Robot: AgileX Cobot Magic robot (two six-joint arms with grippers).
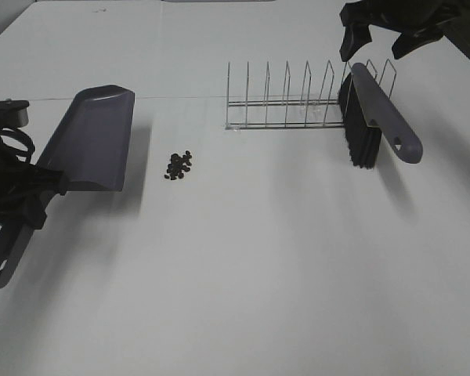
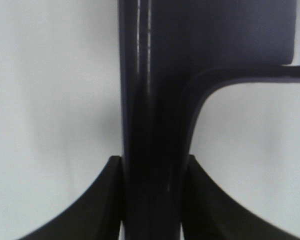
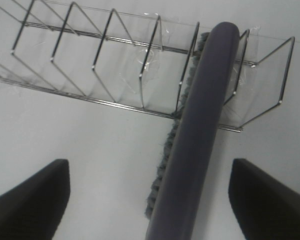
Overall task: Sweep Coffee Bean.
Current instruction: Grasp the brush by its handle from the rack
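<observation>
A small pile of dark coffee beans (image 1: 178, 164) lies on the white table, left of centre. The grey dustpan (image 1: 94, 139) is just left of the beans, its handle (image 2: 152, 125) clamped in my left gripper (image 1: 31, 188), which is shut on it. The grey brush (image 1: 376, 117) with black bristles leans in the right end of the wire rack (image 1: 298, 102); it also shows in the right wrist view (image 3: 200, 130). My right gripper (image 1: 380, 39) hovers above the brush, open and empty, its fingers (image 3: 35, 200) on either side of the brush's back.
The wire rack (image 3: 90, 65) stands at the back of the table, taped down. A seam line crosses the table (image 1: 243, 274) behind the dustpan. A dark area lies beyond the table's far right corner.
</observation>
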